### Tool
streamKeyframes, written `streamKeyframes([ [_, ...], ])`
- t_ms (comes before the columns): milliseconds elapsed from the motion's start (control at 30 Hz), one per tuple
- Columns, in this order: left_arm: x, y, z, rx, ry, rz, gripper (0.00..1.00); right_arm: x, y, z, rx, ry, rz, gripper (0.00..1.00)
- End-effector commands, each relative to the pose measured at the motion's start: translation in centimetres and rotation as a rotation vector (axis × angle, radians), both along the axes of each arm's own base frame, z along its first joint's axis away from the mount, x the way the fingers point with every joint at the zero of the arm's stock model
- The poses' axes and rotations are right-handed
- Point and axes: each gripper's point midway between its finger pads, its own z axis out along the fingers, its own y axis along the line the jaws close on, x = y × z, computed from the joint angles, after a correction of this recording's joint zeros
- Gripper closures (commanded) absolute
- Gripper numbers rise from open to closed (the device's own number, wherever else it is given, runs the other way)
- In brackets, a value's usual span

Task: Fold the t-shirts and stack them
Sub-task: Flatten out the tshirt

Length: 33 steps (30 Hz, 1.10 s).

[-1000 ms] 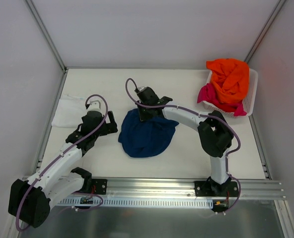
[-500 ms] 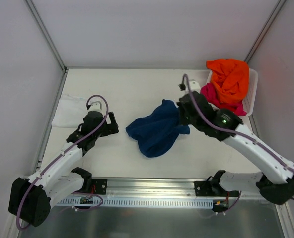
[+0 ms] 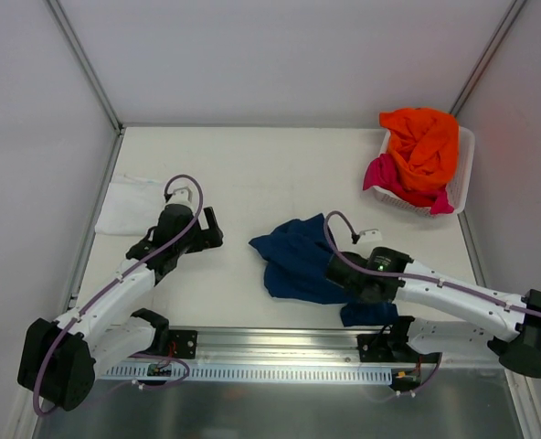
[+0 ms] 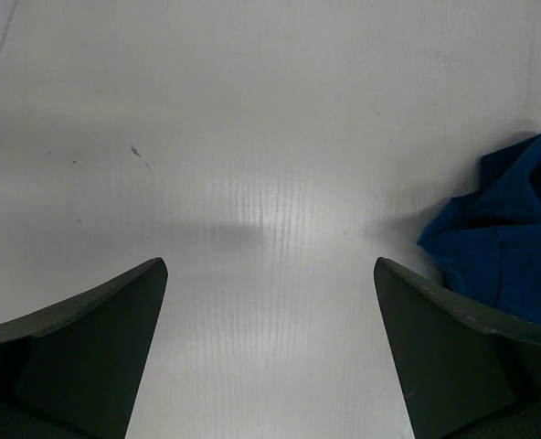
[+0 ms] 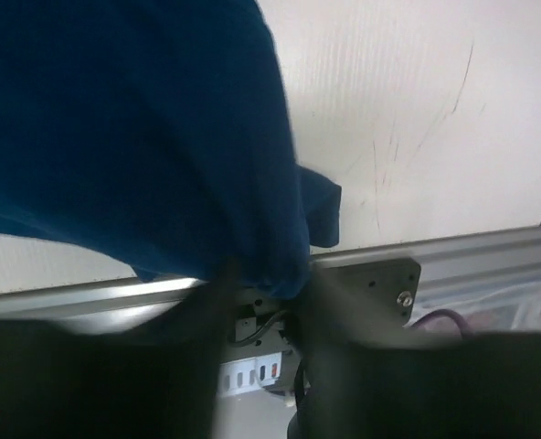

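At near edge of table (image 3: pixel 252 165), navy t-shirt (image 3: pixel 293 258) drapes beneath right end effector (image 5: pixel 266 293); grip unclear in blur.

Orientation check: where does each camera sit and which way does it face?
Top external: above and behind the robot, looking down on the table; left arm and right arm show.
Left wrist: on left arm, facing table past the open left hand.
Right wrist: on right arm, facing the near rail; blurred right hand shows.
Shared: all three show the navy t-shirt.
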Motion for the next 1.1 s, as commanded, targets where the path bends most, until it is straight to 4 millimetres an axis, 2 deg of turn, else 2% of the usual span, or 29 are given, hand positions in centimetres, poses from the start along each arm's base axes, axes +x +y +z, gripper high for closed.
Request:
streamKeyframes([
  [0, 0.3, -1.2, 0.4, -0.047, -0.007, -0.024, 0.01, -1.2, -1.4, 1.6, -0.071, -0.026, -0.087, 0.36],
  [33, 0.4, -1.3, 0.5, -0.051, -0.007, -0.025, 0.01, -0.8, -1.0, 2.2, -0.074, -0.053, -0.078, 0.23],
  [100, 0.9, -1.8, 0.7, -0.063, -0.007, -0.034, 0.01, 1.0, 0.9, 4.2, -0.060, -0.151, -0.034, 0.08],
  [167, 1.5, -2.6, 1.2, -0.091, -0.023, -0.054, 0.01, 2.8, 2.4, 5.7, -0.037, -0.233, -0.002, 0.04],
  [200, 1.8, -3.2, 1.3, -0.101, -0.021, -0.069, 0.01, 3.9, 4.1, 6.8, -0.005, -0.270, 0.028, 0.01],
  [233, 1.9, -3.9, 1.5, -0.119, -0.022, -0.092, 0.01, 4.9, 4.7, 7.6, 0.003, -0.316, 0.037, 0.01],
  [300, 2.8, -4.8, 1.8, -0.131, -0.028, -0.111, 0.01, 6.8, 6.5, 7.9, 0.022, -0.342, 0.060, 0.01],
  [367, 3.4, -5.9, 2.1, -0.154, -0.034, -0.144, 0.01, 8.0, 7.5, 6.9, 0.037, -0.333, 0.066, 0.01],
  [400, 3.9, -6.6, 2.0, -0.154, -0.025, -0.154, 0.01, 9.2, 9.1, 6.3, 0.081, -0.342, 0.091, 0.02],
  [433, 4.1, -6.9, 1.9, -0.154, -0.019, -0.161, 0.01, 9.7, 8.9, 4.6, 0.094, -0.299, 0.075, 0.03],
  [467, 4.4, -7.3, 1.5, -0.155, -0.005, -0.171, 0.01, 10.2, 9.3, 3.7, 0.116, -0.288, 0.076, 0.05],
  [500, 4.6, -7.6, 1.4, -0.156, -0.004, -0.175, 0.01, 11.4, 10.9, 3.2, 0.194, -0.311, 0.073, 0.07],
  [533, 4.5, -8.0, 1.1, -0.156, 0.005, -0.183, 0.01, 11.6, 10.6, 1.1, 0.208, -0.250, 0.081, 0.09],
  [567, 4.5, -8.1, 0.6, -0.155, 0.016, -0.183, 0.01, 12.1, 11.1, 0.2, 0.240, -0.238, 0.089, 0.12],
  [600, 4.7, -8.3, 0.8, -0.158, 0.006, -0.183, 0.01, 13.6, 12.2, 0.2, 0.315, -0.267, 0.079, 0.14],
  [667, 4.4, -8.3, 0.0, -0.151, 0.016, -0.179, 0.01, 13.9, 13.5, -1.6, 0.350, -0.216, 0.121, 0.19],
  [767, 4.2, -8.2, -0.6, -0.144, 0.023, -0.182, 0.01, 15.6, 16.3, -1.7, 0.413, -0.229, 0.172, 0.22],
  [833, 4.1, -8.1, -0.9, -0.135, 0.026, -0.184, 0.01, 15.9, 17.7, -1.4, 0.450, -0.217, 0.206, 0.24],
  [967, 3.9, -7.5, -1.6, -0.112, 0.034, -0.168, 0.01, 16.9, 20.2, 3.1, 0.554, -0.275, 0.264, 0.23],
  [1033, 3.8, -7.5, -1.8, -0.110, 0.040, -0.169, 0.01, 16.9, 21.1, 4.1, 0.589, -0.273, 0.290, 0.24],
  [1067, 3.8, -7.5, -2.1, -0.108, 0.047, -0.166, 0.01, 17.0, 21.5, 3.9, 0.590, -0.264, 0.297, 0.24],
])
